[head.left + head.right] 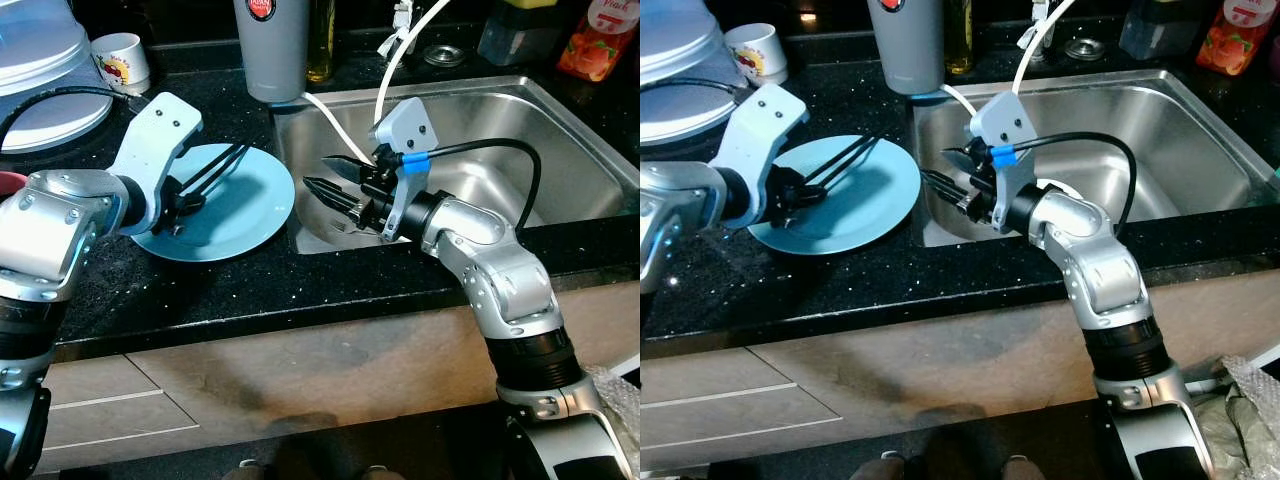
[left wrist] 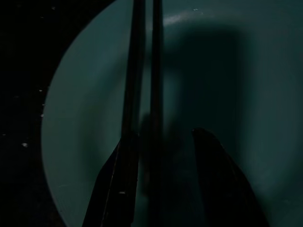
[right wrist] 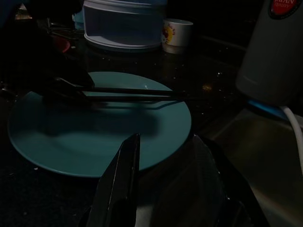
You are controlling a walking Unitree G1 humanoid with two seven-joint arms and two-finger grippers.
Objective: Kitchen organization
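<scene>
Black chopsticks (image 1: 215, 165), 2 thin, light, slippery rods, lie by the open left end effector (image 1: 180, 205) on the blue plate (image 1: 250, 205) near the desk's sink edge. Right end effector (image 1: 325, 180) is parted, empty.

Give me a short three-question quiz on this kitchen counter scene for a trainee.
1. True or false: the blue plate sits inside the sink.
2. What long thin things lie by the left claw on the plate? A) spoons B) black chopsticks C) straws
3. Fill in: the right claw, open and empty, hovers over the left end of the ____.

Key: 1 false, the plate is on the black counter beside the sink. 2 B. 3 sink.
</scene>
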